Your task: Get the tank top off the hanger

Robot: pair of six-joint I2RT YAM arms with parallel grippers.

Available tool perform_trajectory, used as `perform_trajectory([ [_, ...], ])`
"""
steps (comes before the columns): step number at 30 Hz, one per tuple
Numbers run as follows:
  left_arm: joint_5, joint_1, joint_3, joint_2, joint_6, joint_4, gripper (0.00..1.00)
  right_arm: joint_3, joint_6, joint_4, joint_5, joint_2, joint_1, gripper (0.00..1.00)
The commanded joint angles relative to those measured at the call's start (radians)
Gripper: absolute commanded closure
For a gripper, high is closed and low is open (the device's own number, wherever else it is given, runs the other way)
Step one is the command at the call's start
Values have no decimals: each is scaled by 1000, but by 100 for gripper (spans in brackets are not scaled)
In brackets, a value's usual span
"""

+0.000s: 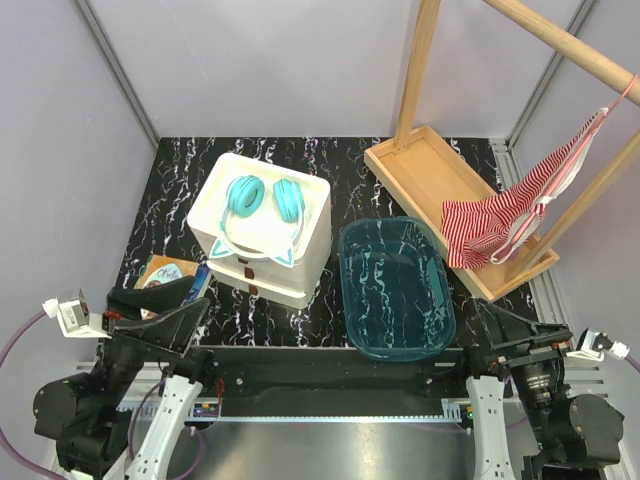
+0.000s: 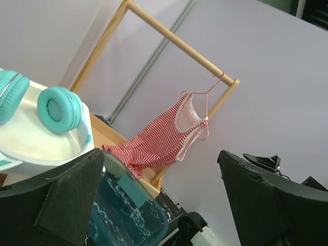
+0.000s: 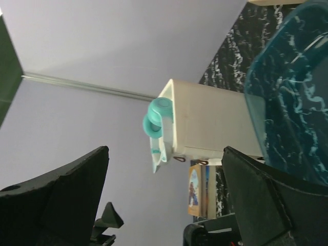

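Observation:
The red-and-white striped tank top (image 1: 500, 212) hangs on the pink wire hanger (image 1: 612, 105), which hooks over the wooden rack pole (image 1: 560, 42) at the far right. Its hem rests on the rack's wooden tray base (image 1: 420, 170). In the left wrist view the tank top (image 2: 159, 141) and the hanger (image 2: 207, 100) show in the distance. My left gripper (image 1: 165, 300) is open and empty at the near left. My right gripper (image 1: 515, 335) is open and empty at the near right. Both are far from the garment.
A blue tub (image 1: 395, 288) stands at the middle near edge. A white box (image 1: 262, 228) carrying teal headphones (image 1: 265, 198) stands left of it. A book (image 1: 170, 275) lies at the near left. Grey walls enclose the black marbled table (image 1: 340, 170).

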Motion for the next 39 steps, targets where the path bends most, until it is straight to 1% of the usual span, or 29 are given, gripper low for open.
perform_trajectory([
  [1,-13,1,18,-114,19,-62,1,53,-124,-132,89,20,-3,0],
  [3,-5,1,29,-79,4,-95,1,98,-146,-156,109,61,-3,0],
  [4,7,1,35,-63,2,-109,1,118,-185,-164,114,81,-3,0],
  [7,77,1,52,16,7,-158,1,186,-276,-166,164,148,-3,0],
  [8,82,-2,50,30,-8,-195,1,198,-313,-151,172,164,-3,0],
  [9,70,-7,41,37,-68,-207,1,218,-362,-102,163,170,-3,0],
  [10,64,-10,35,37,-93,-215,1,229,-435,-88,166,178,-3,0],
  [11,70,-11,26,40,-104,-229,1,243,-466,-78,180,197,-3,0],
  [13,139,-13,24,72,-75,-235,1,310,-529,-103,293,236,-5,0],
  [15,194,-18,24,119,-67,-281,1,396,-583,-121,400,305,-5,0],
  [16,220,-21,23,132,-62,-290,1,424,-645,-118,416,328,-5,0],
  [17,290,-22,23,148,-58,-298,1,450,-679,-108,422,369,-5,0],
  [19,338,-22,27,182,-49,-292,1,522,-747,-81,460,406,-5,0],
  [20,356,-24,41,191,-33,-290,1,549,-762,-75,479,450,-5,0],
  [21,358,-24,49,195,-26,-289,1,594,-779,-55,502,472,-5,0],
  [22,354,-24,56,193,-16,-286,1,605,-825,-42,504,495,-5,0],
  [26,327,-24,101,179,5,-287,1,675,-868,-22,540,679,-5,0],
  [30,352,-28,93,184,-13,-292,1,668,-902,34,627,822,-5,0],
  [34,361,-28,99,179,-10,-315,1,654,-919,64,640,949,-5,0],
  [37,341,-28,124,173,10,-339,1,594,-910,116,689,980,-5,1],
  [39,312,-30,152,173,28,-355,1,542,-890,162,692,986,-5,4],
])
